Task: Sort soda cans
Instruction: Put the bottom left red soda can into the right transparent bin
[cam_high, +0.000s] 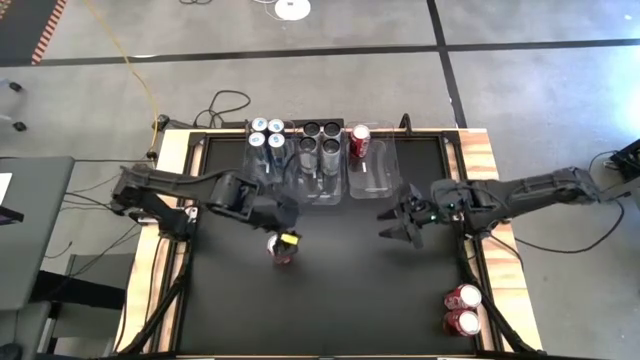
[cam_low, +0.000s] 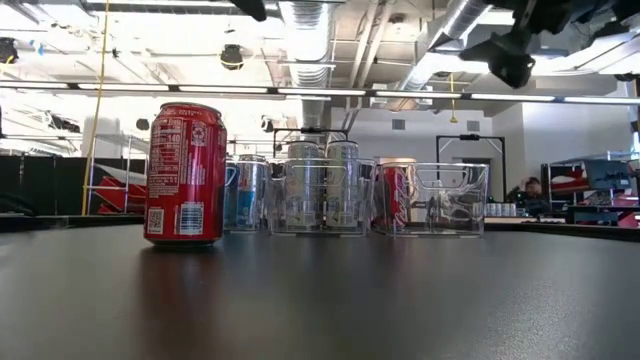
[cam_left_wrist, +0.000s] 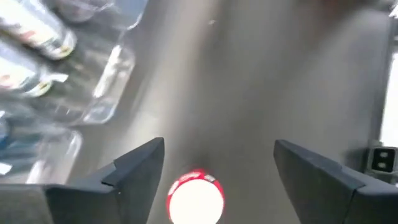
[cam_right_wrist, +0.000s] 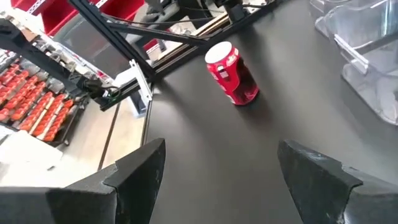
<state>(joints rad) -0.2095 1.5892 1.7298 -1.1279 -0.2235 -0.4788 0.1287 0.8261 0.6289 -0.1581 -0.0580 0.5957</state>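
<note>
One red soda can (cam_high: 283, 250) stands upright on its base on the black table, alone, left of centre (cam_low: 185, 175). My left gripper (cam_high: 284, 240) hangs open above it, and the can's top (cam_left_wrist: 196, 196) shows far below between the spread fingers (cam_left_wrist: 217, 149). My right gripper (cam_high: 388, 226) is open over the table's right half, empty, pointing toward that can (cam_right_wrist: 233, 73). Blue-silver cans (cam_high: 268, 133) fill the left bin and dark cans (cam_high: 320, 138) the middle bin. A single red can (cam_high: 361, 140) stands in the right bin.
Three clear plastic bins (cam_high: 372, 175) stand side by side at the table's far edge. Two more red cans (cam_high: 462, 308) stand at the near right corner. The black table top (cam_high: 350, 290) between the arms is bare.
</note>
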